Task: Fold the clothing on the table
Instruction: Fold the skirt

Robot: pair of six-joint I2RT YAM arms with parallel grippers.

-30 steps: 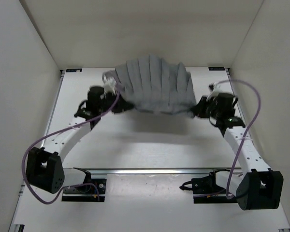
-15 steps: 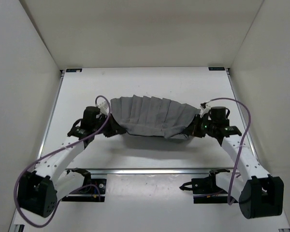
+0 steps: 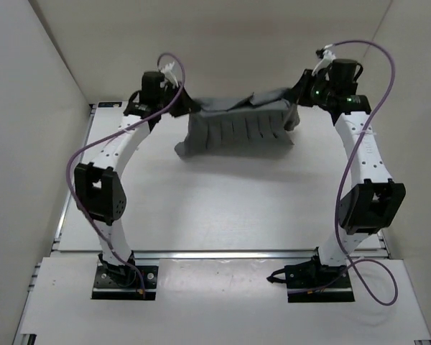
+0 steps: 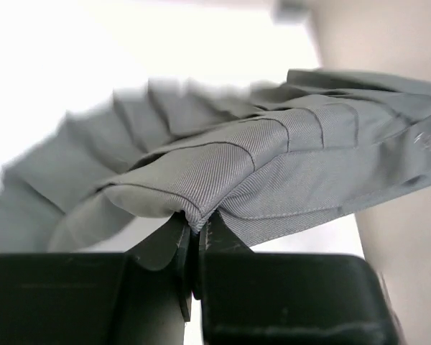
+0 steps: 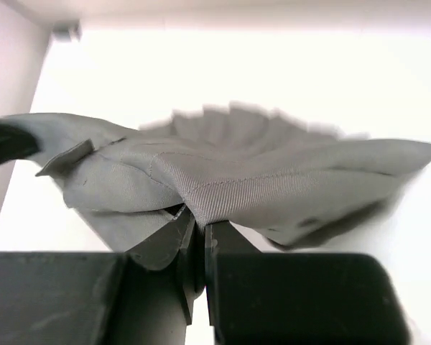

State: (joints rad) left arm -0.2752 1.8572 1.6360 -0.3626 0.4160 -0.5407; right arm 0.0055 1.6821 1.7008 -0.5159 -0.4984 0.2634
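At the far edge of the desk (image 3: 223, 208), my left fingers (image 4: 196, 231) and right fingers (image 5: 198, 228) pinch the clothing (image 3: 237, 129), just swung forward; the fold looks underway.

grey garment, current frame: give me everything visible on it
The clothing is one mid-grey garment of soft, twill-looking fabric with lengthwise pleats, stitched hems and a darker strip along its top edge. It hangs spread out over the far part of the table. The left gripper is shut on one end of that edge, the right gripper on the other. The pleated part droops below; whether its lower edge touches the table is unclear.
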